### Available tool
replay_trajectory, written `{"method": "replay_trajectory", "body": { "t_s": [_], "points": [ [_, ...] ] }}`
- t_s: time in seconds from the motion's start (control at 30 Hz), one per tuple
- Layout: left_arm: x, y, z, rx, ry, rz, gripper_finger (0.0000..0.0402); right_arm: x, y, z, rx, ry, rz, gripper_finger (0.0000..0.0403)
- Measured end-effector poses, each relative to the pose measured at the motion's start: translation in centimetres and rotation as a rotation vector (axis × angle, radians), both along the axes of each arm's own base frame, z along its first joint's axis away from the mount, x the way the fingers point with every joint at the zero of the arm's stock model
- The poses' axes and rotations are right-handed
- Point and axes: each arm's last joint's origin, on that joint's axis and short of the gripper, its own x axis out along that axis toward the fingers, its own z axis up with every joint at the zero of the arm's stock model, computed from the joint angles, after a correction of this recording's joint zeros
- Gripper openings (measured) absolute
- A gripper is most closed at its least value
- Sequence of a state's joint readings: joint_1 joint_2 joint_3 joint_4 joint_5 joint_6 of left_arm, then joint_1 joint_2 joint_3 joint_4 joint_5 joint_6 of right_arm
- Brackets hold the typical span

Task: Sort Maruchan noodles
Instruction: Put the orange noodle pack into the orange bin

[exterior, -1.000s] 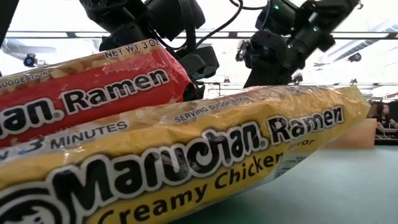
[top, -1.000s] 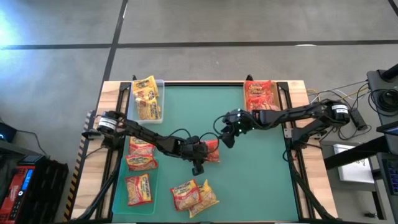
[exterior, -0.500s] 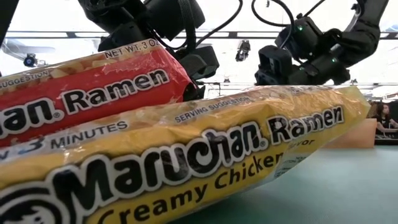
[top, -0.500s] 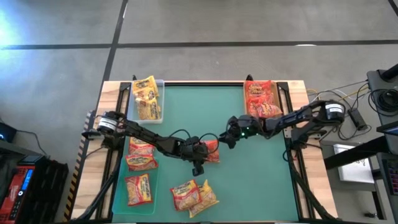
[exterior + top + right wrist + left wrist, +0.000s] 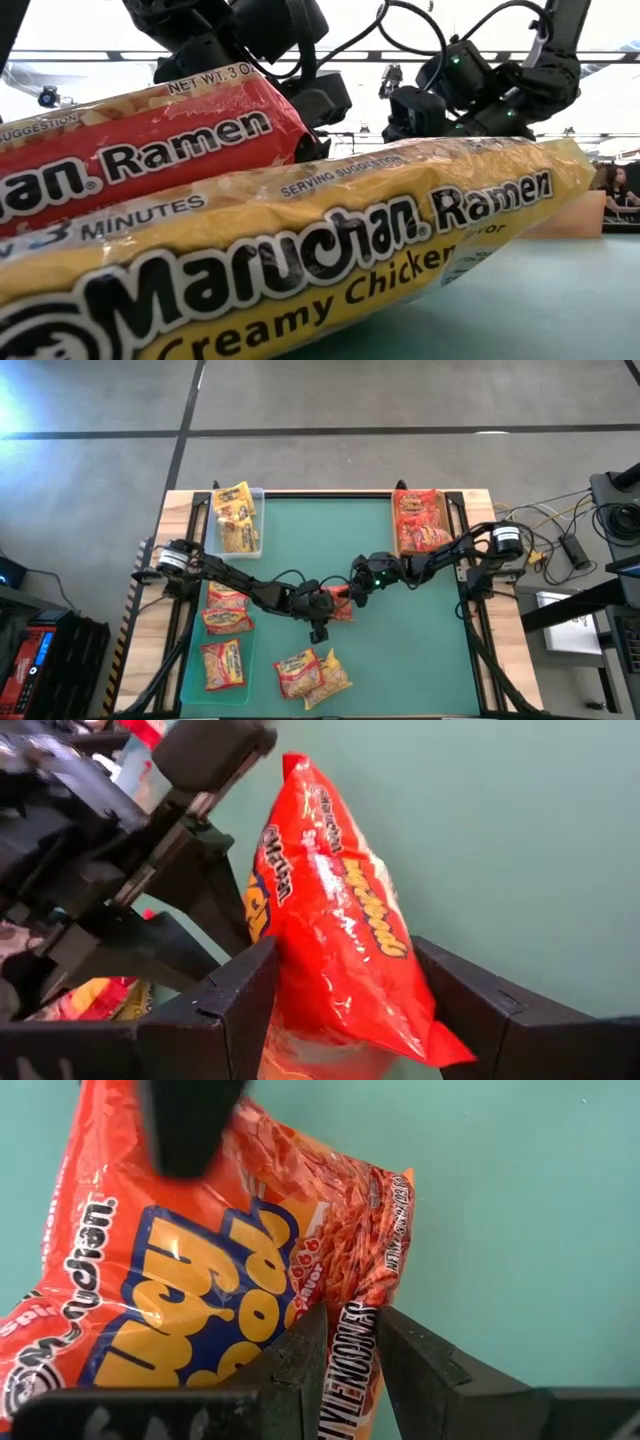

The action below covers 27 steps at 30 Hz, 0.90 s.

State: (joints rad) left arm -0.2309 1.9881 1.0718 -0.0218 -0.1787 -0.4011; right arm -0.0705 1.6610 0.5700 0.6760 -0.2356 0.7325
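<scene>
A red-orange Maruchan noodle packet (image 5: pixel 335 920) is held up on edge over the middle of the green mat (image 5: pixel 400 650). My left gripper (image 5: pixel 350 1315) is shut on it and reaches in from the table's left (image 5: pixel 322 603). My right gripper (image 5: pixel 342 948) is open and comes from the right (image 5: pixel 356 590). One of its fingers stands on each broad side of the same packet. Whether the packet's lower end rests on the mat does not show. My left gripper pinches the packet's crimped side edge (image 5: pixel 345 1345) between its two fingers, slanting down from the table's left. The packet stands tipped up on edge beyond the fingers. My right gripper's fingers (image 5: pixel 235 995) flank the packet closely; I cannot tell whether they touch it.
A clear tray (image 5: pixel 256 545) at the far left holds yellow packets. A tray (image 5: pixel 392 520) at the far right holds red ones. More packets (image 5: pixel 225 610) lie along the left side. Two packets (image 5: pixel 312 672) lie near the front edge and fill the low view (image 5: pixel 300 260).
My right gripper has come down and toward the table's left, tipping and rolling as it went. Its open fingers now straddle the packet that my left gripper holds. The packet has stayed in place.
</scene>
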Motion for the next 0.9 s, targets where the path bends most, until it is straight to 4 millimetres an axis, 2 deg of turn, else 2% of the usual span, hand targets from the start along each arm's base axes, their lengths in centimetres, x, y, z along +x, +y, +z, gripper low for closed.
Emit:
{"method": "replay_trajectory", "body": {
  "t_s": [0.23, 0.57, 0.67, 0.9],
  "points": [
    [0.0, 0.1, 0.0, 0.018, -0.007, 0.015, 0.0076, 1.2, 0.6, -1.0, -0.005, 0.023, 0.044, 0.0208],
    [0.1, 0.1, 0.0, 0.03, -0.017, 0.026, 0.0076, 1.2, 1.8, -0.8, -0.011, 0.014, 0.09, 0.0203],
    [0.3, 0.1, 0.1, 0.025, -0.046, 0.027, 0.0076, 1.2, 1.8, -0.9, -0.02, 0.015, 0.1, 0.0184],
    [0.3, 0.0, 1.2, 0.015, -0.082, 0.025, 0.0076, 1.2, 1.9, -1.0, -0.021, 0.018, 0.109, 0.0112]
  ]
}}
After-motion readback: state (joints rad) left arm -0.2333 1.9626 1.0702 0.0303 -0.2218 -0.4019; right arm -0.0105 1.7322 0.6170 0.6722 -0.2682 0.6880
